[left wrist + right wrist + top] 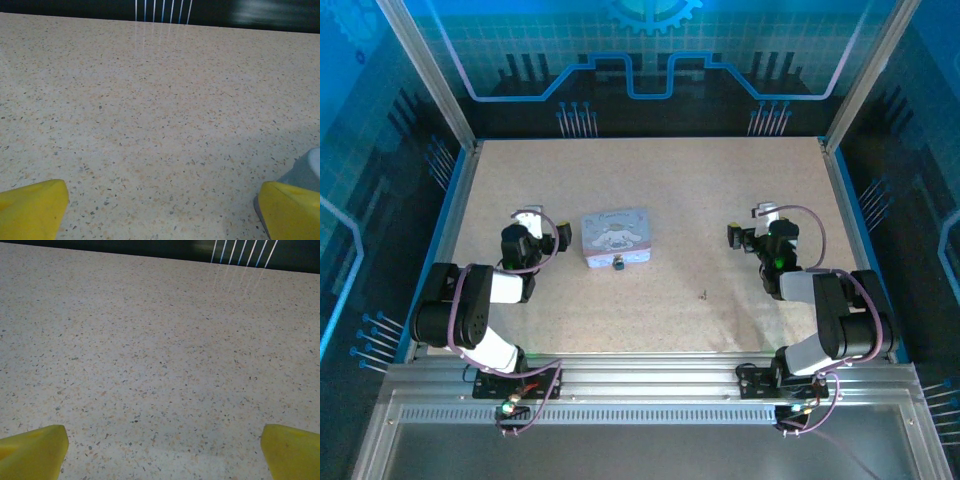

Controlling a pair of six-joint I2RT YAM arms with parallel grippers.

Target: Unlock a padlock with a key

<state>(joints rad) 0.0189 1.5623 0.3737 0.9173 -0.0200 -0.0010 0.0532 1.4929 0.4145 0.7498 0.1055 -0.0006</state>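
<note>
A tiny dark padlock (pixel 618 265) sits at the near edge of a pale blue tin (pixel 615 237) with a white cartoon figure, left of the table's middle. The key (pixel 702 294) is a thin dark speck on the bare table, to the right of the tin and nearer to me. My left gripper (pixel 534 224) stands open just left of the tin. In the left wrist view its yellow fingertips (pixel 31 210) are wide apart over bare table, with a corner of the tin (pixel 307 172) by the right one. My right gripper (pixel 761 224) is open too, its fingertips (pixel 290 450) spread with nothing between them.
The speckled beige table (pixel 650 180) is fenced by blue walls with aluminium posts (pixel 430 70) at the back corners. A metal rail (pixel 650 385) runs along the near edge, where both arm bases are bolted.
</note>
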